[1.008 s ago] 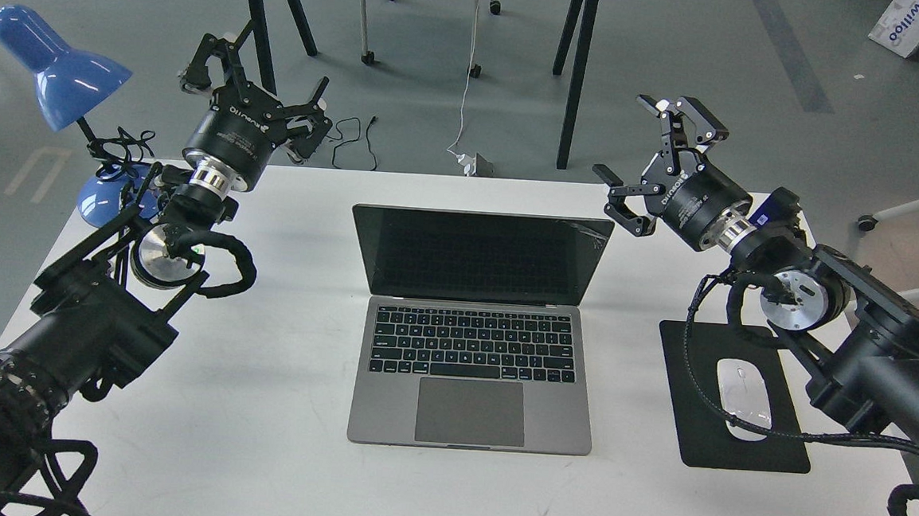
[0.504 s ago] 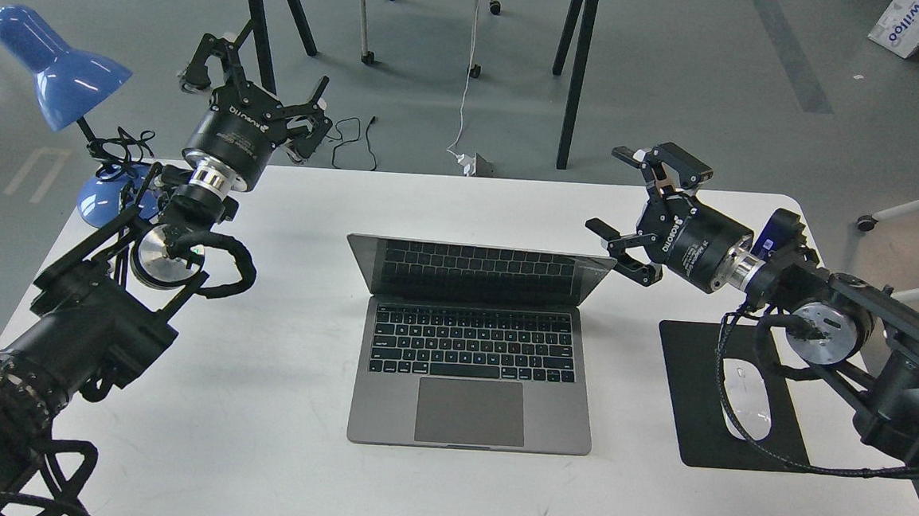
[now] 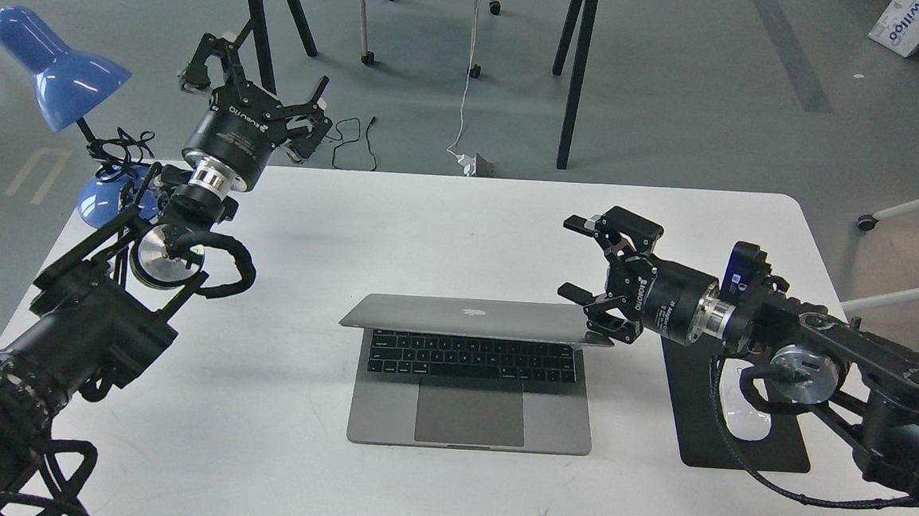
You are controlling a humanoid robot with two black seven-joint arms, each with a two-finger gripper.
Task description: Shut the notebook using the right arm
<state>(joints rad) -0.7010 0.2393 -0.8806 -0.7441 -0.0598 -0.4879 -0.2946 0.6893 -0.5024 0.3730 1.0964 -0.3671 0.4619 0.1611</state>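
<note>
The space-grey notebook [image 3: 472,370] lies in the middle of the white table [image 3: 462,210]. Its lid [image 3: 472,316] is partly closed, tipped a little toward me, so the grey back with the Apple logo faces up and the screen is hidden. The keyboard and trackpad still show under it. My right gripper [image 3: 583,258] is open and holds nothing; its lower finger rests at the lid's right top corner. My left gripper [image 3: 259,78] is open and empty, raised over the table's far left edge, well away from the notebook.
A black mouse pad [image 3: 735,450] with a white mouse [image 3: 744,423] lies right of the notebook, under my right arm. A blue desk lamp [image 3: 60,66] stands at the far left corner. Black table legs and cables are on the floor beyond.
My right gripper has moved down and toward me, pushing the lid from leaning back open to partly closed. The left arm has not moved.
</note>
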